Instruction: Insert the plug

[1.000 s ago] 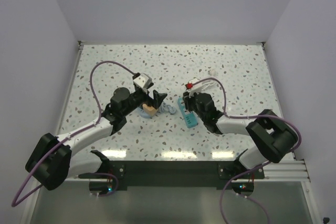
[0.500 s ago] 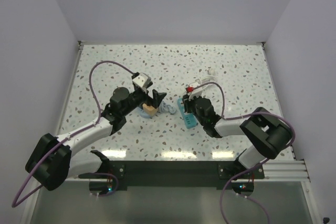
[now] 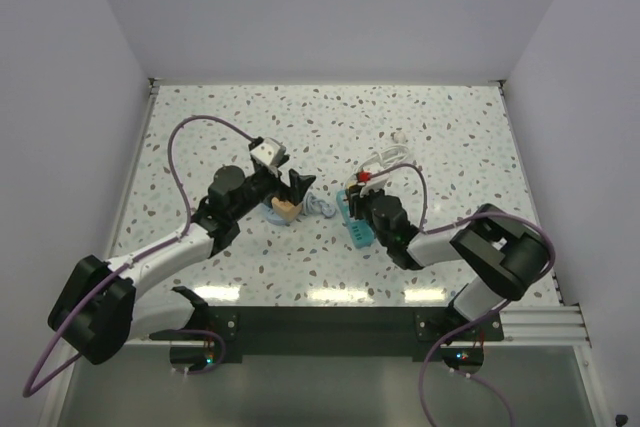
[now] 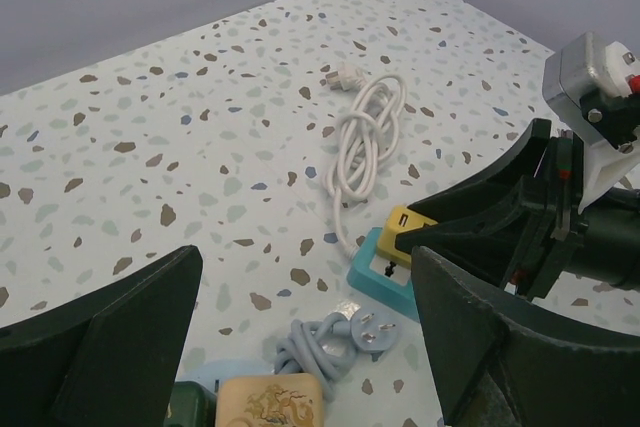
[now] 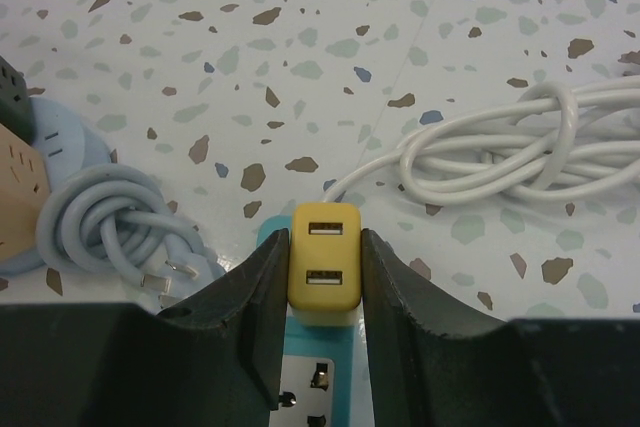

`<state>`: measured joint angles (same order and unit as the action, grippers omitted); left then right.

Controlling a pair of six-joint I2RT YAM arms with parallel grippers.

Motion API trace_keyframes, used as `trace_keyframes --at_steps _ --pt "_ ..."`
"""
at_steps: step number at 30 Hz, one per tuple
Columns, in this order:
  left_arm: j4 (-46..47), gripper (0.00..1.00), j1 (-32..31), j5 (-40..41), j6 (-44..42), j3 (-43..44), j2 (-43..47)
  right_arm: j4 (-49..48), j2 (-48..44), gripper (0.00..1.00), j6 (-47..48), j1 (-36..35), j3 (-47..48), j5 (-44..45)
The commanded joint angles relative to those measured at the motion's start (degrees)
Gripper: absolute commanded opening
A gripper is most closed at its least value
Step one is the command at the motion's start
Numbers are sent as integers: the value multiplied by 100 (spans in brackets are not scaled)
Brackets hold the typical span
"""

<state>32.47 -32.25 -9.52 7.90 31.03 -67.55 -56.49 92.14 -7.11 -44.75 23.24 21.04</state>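
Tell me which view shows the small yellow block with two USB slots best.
Right wrist: the small yellow block sits centred, both slots facing the camera, clamped by the right gripper. Left wrist shows only part of it past that gripper; top external barely resolves it.

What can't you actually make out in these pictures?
- Green block: left wrist view, cut off by the bottom edge.
- Power strip: right wrist view, mostly hidden behind the right tool and yellow block.
- Yellow block's underside: hidden in every view; plugged in or not, unclear.
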Motion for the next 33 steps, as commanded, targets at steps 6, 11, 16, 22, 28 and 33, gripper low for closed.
trace_keyframes --at_steps 6,11,16,22,28,33 --pt "-100 92 105 652 168 131 338 2377 -476 19 8 -121 707 -30" --pt "-522 94 122 1652 203 255 514 2783 -793 51 237 -113 1304 14" --pt "-865 100 280 2392 176 404 664 2880 -1057 96 430 -113 1726 41" --pt "-1400 100 895 2656 562 580 682 3179 -1453 99 553 159 2017 102" --pt "-1919 100 1616 2877 950 668 831 3478 -2015 99 -53 1424 1798 -241" --pt "-2218 100 1775 2929 1011 791 822 3706 -2586 99 -185 2074 1596 321"
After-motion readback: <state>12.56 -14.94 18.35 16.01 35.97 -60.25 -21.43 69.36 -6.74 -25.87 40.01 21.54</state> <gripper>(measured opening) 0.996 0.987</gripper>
